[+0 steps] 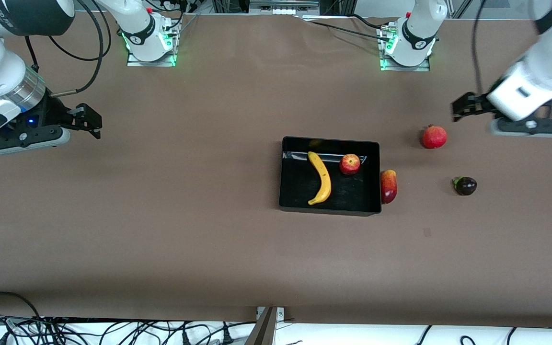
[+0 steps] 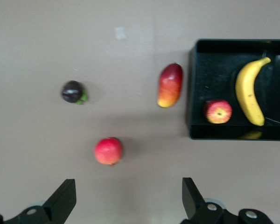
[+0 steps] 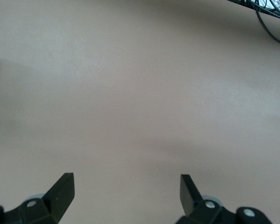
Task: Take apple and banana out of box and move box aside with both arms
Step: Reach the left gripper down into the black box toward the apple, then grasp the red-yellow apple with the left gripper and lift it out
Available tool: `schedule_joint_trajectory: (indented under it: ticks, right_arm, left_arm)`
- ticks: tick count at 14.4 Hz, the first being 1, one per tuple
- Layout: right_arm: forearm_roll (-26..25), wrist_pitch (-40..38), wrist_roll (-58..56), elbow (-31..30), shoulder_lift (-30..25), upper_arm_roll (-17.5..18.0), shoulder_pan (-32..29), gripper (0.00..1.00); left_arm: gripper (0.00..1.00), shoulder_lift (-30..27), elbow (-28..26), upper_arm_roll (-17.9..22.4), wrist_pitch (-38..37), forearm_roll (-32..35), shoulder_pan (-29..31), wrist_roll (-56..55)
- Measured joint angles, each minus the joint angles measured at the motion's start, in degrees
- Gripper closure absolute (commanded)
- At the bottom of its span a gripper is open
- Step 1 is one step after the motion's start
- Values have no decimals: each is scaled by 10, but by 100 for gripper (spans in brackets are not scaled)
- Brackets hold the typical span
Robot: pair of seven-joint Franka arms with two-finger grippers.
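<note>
1. The left gripper (image 2: 126,200) hung in the air with its jaws spread wide and nothing between them, over bare table at the left arm's end.
2. The pomegranate (image 1: 434,136) lay on the table closest to the left gripper, just toward the middle of the table from it.
3. The dark purple fruit (image 1: 465,186) sat nearer to the front camera than the pomegranate, apart from it.
4. The mango (image 1: 388,186) lay outside the box (image 1: 328,206), touching or almost touching the box wall that faced the left arm's end.
5. Inside the box, 2 fruits rested: the banana (image 1: 320,177) lay lengthwise in the middle, and the apple (image 1: 350,164) sat beside it, toward the left gripper's end, close to the wall facing the robots' bases.
6. The right gripper (image 3: 126,198) was held up with its jaws wide and empty, over bare brown table (image 1: 161,230) at the right arm's end, well apart from the box and every fruit.
7. The right wrist view showed only tabletop under that gripper, with cables (image 3: 270,14) at the table's edge.
</note>
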Motion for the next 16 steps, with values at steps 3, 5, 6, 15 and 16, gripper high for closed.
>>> schedule_joint_trajectory:
  ticks: [3, 5, 6, 15, 16]
  right_arm:
    - [0, -16, 0, 0, 0, 0, 1, 0]
    - [0, -19, 0, 1, -1, 0, 1, 0]
    - [0, -19, 0, 1, -2, 0, 1, 0]
    - [2, -26, 0, 1, -9, 6, 4, 0]
    - [6, -26, 0, 1, -9, 7, 4, 0]
  left_arm:
    - [0, 47, -2, -51, 19, -7, -10, -51]
    - [0, 87, -10, -66, 64, -19, -11, -59]
    - [0, 106, -15, -73, 92, -19, -11, -73]
    - [0, 245, -55, -98, 283, 69, -77, -243]
    - [0, 250, -79, -98, 323, 73, -77, -245]
